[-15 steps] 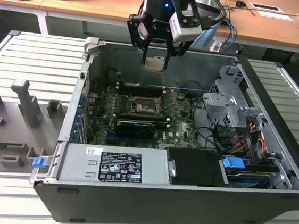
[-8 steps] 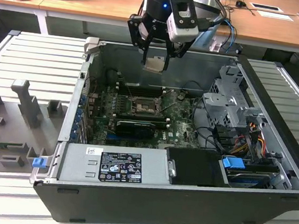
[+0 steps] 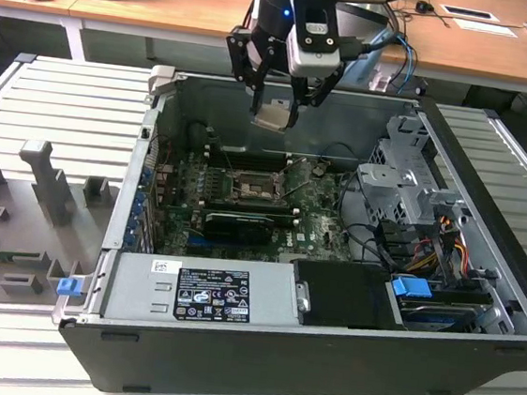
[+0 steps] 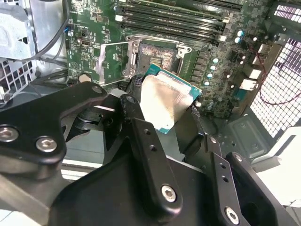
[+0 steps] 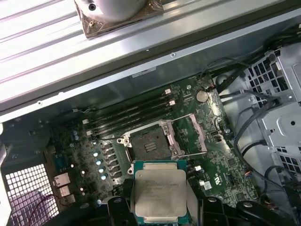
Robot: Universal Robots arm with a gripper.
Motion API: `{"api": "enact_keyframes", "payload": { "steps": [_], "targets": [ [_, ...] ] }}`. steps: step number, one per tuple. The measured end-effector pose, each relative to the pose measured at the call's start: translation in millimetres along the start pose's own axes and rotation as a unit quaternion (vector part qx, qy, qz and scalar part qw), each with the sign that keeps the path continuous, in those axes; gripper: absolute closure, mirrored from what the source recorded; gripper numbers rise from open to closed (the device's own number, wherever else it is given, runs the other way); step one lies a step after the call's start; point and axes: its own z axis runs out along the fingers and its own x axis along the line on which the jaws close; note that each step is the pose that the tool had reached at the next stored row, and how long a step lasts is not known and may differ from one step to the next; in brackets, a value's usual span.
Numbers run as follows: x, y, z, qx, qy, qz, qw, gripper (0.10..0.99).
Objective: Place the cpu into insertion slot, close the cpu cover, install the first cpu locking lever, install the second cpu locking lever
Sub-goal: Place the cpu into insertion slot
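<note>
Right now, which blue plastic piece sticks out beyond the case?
The small blue clip at the corner of the case, exterior view's left; the larger blue tab sits inside.

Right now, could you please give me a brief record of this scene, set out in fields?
hand: shut on the cpu, above the open computer case
cpu: held in the hand, metal top showing, not yet in the slot
insertion slot: empty, on the motherboard
cpu cover: swung open beside the slot
</note>
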Motion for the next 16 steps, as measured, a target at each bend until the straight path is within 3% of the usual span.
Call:
{"api": "enact_keyframes", "payload": {
  "steps": [10,16],
  "targets": [
    [0.0,-0.2,2.6,-0.0004,-0.0038,0.041,0.9991,0.557],
    [-0.1,-0.4,5.3,-0.0001,-0.0075,0.08,0.9967,0.557]
  ]
}}
